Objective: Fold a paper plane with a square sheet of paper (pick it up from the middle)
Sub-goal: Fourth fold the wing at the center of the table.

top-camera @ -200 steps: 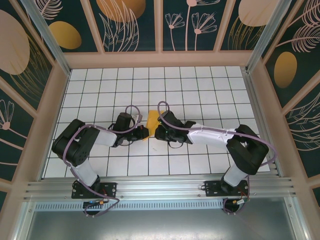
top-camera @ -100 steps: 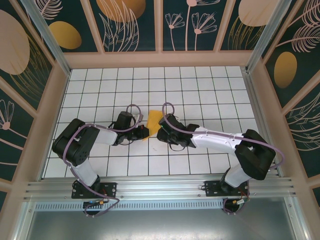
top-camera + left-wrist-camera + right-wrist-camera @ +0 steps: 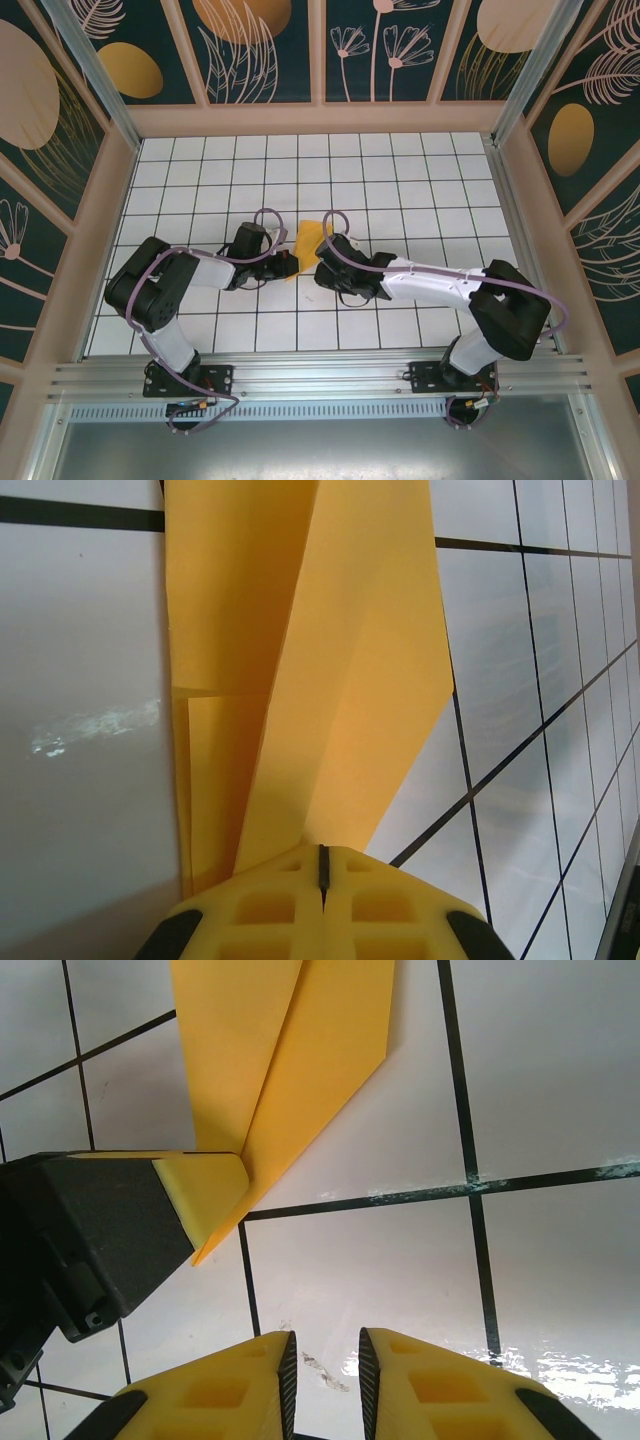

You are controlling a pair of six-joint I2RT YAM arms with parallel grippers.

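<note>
The left pincer [image 3: 322, 865] is squeezed tight shut. The paper plane [image 3: 340, 680] comes out from between its two yellow pads, so it has hold of the paper at the thin, pointy end. From there the paper spreads out away from the pincer and gets wider the farther it goes. One part lies flat on the white tiled worktop [image 3: 80, 680]. The other part, more to the pincer's right, looks to lift up a little.

The right pincer [image 3: 322, 1360] is open just a crack and has nothing in it. The paper lies a little way ahead of it and over to its left, not touching it.

From above, both pincers sit nose to nose, and the paper pokes out past them, away from the arms.

The paper is no longer a flat square. It is now a long, slim, pointy shape with a crease down the middle, so I think most of the folding is done. What seems left is to make the wings even, press them down, and let go. I cannot tell if both wings match.
</note>
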